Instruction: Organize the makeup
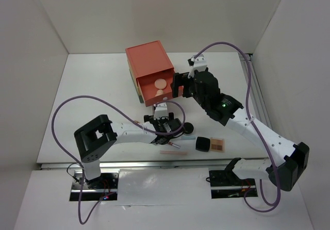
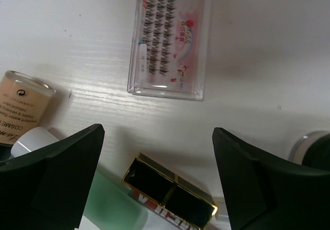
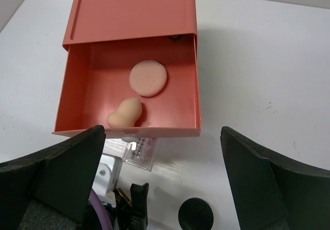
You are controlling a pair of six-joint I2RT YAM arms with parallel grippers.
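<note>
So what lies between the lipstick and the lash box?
Bare table, nothing else: the left wrist view shows the lipstick and lash box apart.

The left arm (image 1: 131, 131) rises from its base at the near left, bends at a black elbow block and sends its white forearm to the right, low, toward the middle. The left gripper (image 2: 157, 128) points downward, its two black fingers (image 2: 56, 178) spread wide.

The right arm (image 1: 263, 137) runs from its near-right base out to a black elbow at the far right. From there it slants back and to the left through a black wrist with a small green light. The right gripper (image 3: 162, 129) sits farther back than the left one, tilted downward, jaws likewise wide apart.
</note>
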